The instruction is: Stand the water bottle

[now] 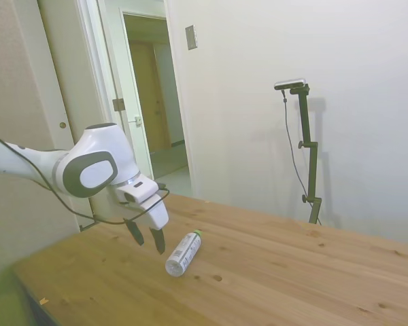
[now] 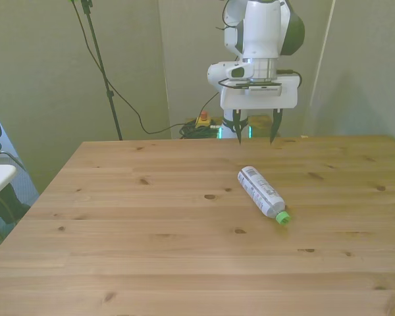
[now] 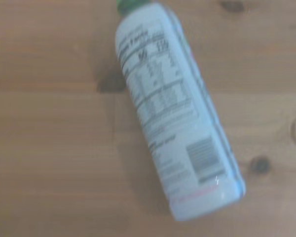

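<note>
Arm: single white arm, reaching in from the side view's left with a grey-panelled joint housing just behind the wrist.
Wrist: angled downward in the side view, so the tool points down and slightly forward.
Cable: a dark cable runs along the arm and loops under the wrist.
Tool: two dark fingers spread apart, nothing between them.
Tool height: suspended in the air; fingertips clear of any surface in both the side and front views.
Tool in front view: fingers hang straight down from a wide white flange, one at each end.
Contact: none.
</note>
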`<action>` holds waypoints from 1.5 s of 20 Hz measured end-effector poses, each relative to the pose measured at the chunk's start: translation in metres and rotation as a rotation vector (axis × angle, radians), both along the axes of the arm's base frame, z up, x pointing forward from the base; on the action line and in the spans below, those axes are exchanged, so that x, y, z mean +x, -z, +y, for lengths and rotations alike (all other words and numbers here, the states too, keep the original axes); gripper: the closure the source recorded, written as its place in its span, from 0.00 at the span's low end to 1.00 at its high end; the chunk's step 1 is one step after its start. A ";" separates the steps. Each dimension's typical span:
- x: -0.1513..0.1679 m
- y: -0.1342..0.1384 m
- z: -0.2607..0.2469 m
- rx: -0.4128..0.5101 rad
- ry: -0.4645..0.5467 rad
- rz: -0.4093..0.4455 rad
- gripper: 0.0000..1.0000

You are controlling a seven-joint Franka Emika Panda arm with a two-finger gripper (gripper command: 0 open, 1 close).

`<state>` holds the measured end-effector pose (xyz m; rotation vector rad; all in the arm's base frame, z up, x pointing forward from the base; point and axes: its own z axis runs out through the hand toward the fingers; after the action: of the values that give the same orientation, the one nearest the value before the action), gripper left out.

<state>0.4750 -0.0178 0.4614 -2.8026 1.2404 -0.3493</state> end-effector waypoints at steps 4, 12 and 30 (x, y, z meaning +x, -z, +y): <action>0.054 0.002 0.003 -0.017 -0.025 -0.027 0.00; 0.138 0.031 0.031 -0.038 -0.050 -0.045 0.00; 0.181 0.098 0.030 -0.069 -0.049 0.026 1.00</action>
<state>0.6556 0.0122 0.3631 -2.8990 1.1843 -0.3605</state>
